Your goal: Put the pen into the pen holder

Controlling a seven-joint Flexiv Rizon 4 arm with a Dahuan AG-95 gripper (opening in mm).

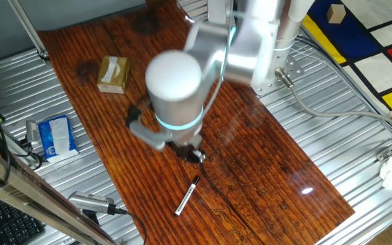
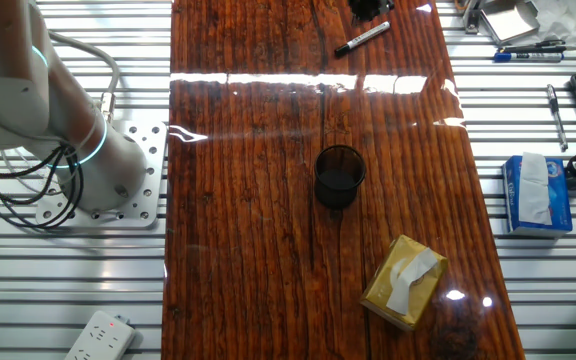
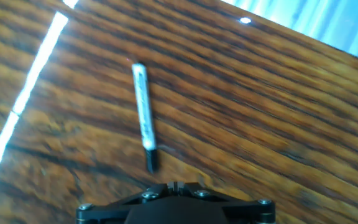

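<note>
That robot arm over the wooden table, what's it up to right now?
The arm is hanging above the pen, which lies flat on the wooden table, with nothing gripping it. The pincer is near the pen's black end; it is shut. The pen holder stands upright farther along the table, beside a tan box.

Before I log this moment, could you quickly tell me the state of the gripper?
Gripper: shut and empty. The slim white pen with black cap lies free on the table.
</note>
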